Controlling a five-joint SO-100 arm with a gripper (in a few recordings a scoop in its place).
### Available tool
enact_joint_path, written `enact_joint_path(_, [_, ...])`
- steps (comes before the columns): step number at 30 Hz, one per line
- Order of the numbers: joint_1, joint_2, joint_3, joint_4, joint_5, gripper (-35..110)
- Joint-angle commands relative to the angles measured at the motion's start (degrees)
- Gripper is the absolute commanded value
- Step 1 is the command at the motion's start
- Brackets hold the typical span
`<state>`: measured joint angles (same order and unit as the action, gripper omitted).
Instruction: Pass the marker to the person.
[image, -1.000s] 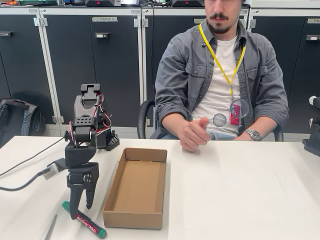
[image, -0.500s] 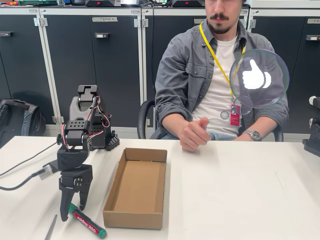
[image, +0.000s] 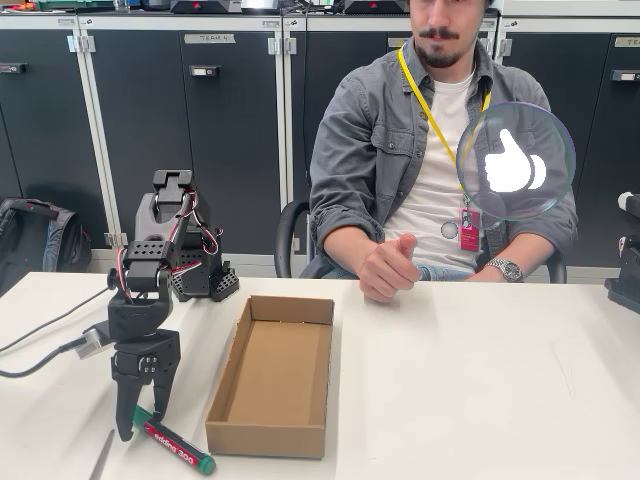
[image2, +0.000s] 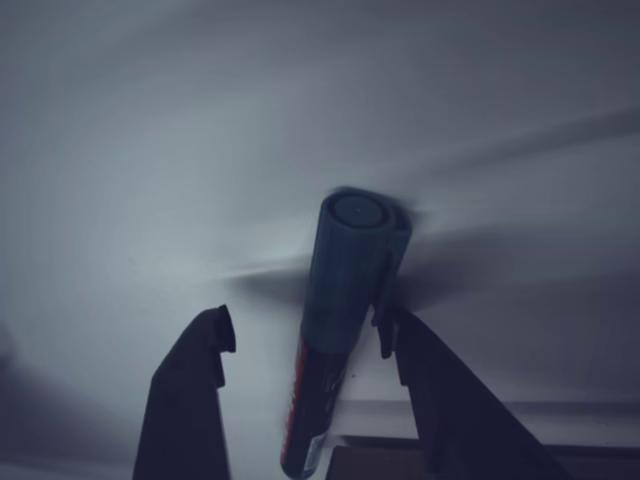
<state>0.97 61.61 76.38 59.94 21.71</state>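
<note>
Your gripper (image: 140, 418) stands open astride the marker (image: 173, 446), which lies flat near the tabletop's (image: 480, 390) front-left corner; closing off-centre, hard against one finger (image2: 440, 400), could roll it toward the cardboard box (image: 272, 375); right of that box the path to the person (image: 440, 180) lies open.

Marker (image: 172, 446): slim green felt-tip pen, green ends, red-and-white label reading "edding 300". Lay flat on the white table at the front left of the fixed view, slanting from upper left to lower right, near the cardboard box's near left corner. In the wrist view (image2: 335, 320) it appeared end-on, dim and bluish.

Person (image: 440, 150): sat behind the table in a grey shirt over a white T-shirt, yellow lanyard with pink badge, wristwatch; one closed hand rested on the far table edge.
</note>
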Motion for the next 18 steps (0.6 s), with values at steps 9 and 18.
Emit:
enact_joint_path(9, [2.46, 0.79, 1.76, -2.37, 1.76, 10])
enact_joint_path(18, [2.37, 2.11, 3.25, -3.34, 4.48, -5])
